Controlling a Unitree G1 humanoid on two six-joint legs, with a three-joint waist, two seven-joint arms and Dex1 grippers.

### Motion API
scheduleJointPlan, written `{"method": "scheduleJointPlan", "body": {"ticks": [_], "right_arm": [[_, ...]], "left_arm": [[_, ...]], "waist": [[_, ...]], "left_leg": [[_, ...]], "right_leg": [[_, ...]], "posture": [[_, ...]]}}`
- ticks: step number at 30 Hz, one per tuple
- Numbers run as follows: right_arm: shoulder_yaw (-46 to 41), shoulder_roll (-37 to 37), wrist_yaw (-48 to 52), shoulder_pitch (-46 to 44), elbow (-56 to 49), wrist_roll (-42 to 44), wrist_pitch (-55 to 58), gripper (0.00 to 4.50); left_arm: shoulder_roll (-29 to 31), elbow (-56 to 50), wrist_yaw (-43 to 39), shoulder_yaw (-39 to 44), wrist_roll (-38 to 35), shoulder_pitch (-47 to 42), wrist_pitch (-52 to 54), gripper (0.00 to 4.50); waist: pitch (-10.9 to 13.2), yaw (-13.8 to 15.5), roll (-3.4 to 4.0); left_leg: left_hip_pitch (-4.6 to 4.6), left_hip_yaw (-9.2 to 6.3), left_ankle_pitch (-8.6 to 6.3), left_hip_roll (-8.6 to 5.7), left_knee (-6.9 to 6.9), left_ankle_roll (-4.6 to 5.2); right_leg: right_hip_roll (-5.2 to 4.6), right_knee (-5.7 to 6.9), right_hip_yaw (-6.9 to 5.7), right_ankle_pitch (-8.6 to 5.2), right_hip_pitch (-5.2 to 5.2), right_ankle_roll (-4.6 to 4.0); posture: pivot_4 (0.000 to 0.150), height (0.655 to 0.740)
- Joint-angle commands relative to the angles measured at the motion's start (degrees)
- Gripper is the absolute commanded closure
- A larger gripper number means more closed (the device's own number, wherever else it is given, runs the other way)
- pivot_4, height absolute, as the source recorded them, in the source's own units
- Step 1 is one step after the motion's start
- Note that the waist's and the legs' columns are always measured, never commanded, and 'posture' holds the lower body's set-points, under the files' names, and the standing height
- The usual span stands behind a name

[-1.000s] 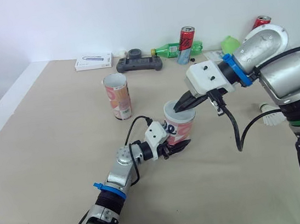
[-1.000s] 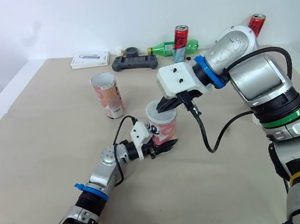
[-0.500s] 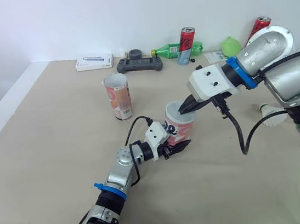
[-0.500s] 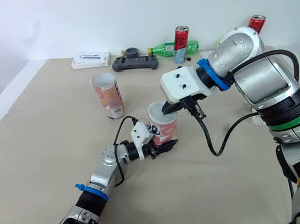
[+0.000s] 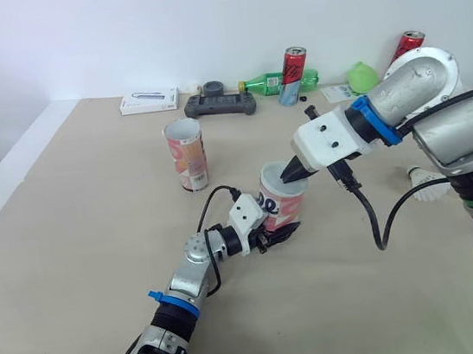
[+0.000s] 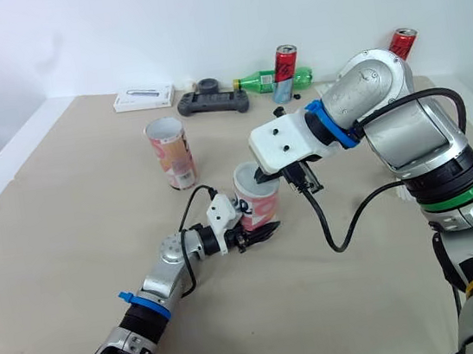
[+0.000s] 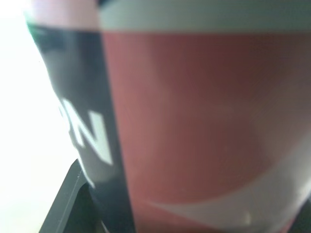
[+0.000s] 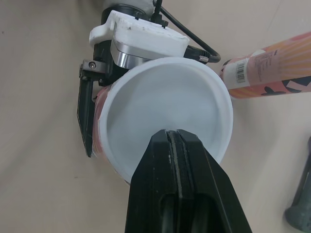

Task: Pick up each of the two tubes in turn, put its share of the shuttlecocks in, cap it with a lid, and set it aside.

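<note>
back: can (image 5: 293, 72), controller (image 5: 219, 103) | 2nd tube (image 5: 186, 155) upright, apart | shuttlecock (image 5: 430, 182) right | left gripper (image 5: 277, 231) clamped on tube (image 5: 282, 207) | right gripper (image 5: 290, 172) pinched together, tips over tube's mouth

The tube (image 7: 194, 121) clamped in the left gripper (image 5: 280, 229) bore white letters "ON" on black; nothing else was legible.

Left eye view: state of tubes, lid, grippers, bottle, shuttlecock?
Held tube: capped.
Lid: seated on held tube.
Second tube: upright, standing free.
Left gripper: shut on held tube.
Right gripper: shut, tips at lid.
Green bottle: lying down.
Shuttlecock: lying on table.
</note>
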Motion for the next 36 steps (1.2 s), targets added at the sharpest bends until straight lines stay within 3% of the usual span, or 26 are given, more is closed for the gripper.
{"method": "scheduleJointPlan", "body": {"ticks": [1, 23, 36], "right_arm": [[7.46, -1.45, 2.7, 3.47, 0.05, -2.51, -1.07, 4.48], [0.03, 9.46, 1.51, -0.17, -2.13, 3.43, 6.9, 4.48], [5.01, 7.28, 2.7, 4.86, 1.71, -2.44, 3.09, 4.48]], "left_arm": [[0.24, 1.67, 0.08, -0.82, 1.21, 1.06, 1.35, 2.0], [-0.09, 1.48, 0.16, -1.12, 1.23, 1.53, 1.21, 2.0], [-0.21, 1.49, 0.42, -0.98, 1.17, 1.53, 1.24, 2.0]], "waist": [[-0.15, 0.01, -0.03], [-0.58, -0.25, -0.15], [-0.6, -0.36, -0.14]], "left_leg": [[0.0, -0.01, 0.0, 0.0, 0.0, 0.0], [0.05, -0.12, -0.12, 0.12, -0.09, -0.09], [0.1, -0.13, -0.13, 0.11, -0.11, -0.11]], "right_leg": [[-0.01, 0.0, -0.01, -0.01, 0.0, 0.0], [-0.06, -0.02, -0.3, -0.19, 0.02, -0.08], [-0.08, -0.02, -0.32, -0.2, 0.04, -0.09]], "posture": [[0.15, 0.74], [0.15, 0.74], [0.15, 0.74]]}}
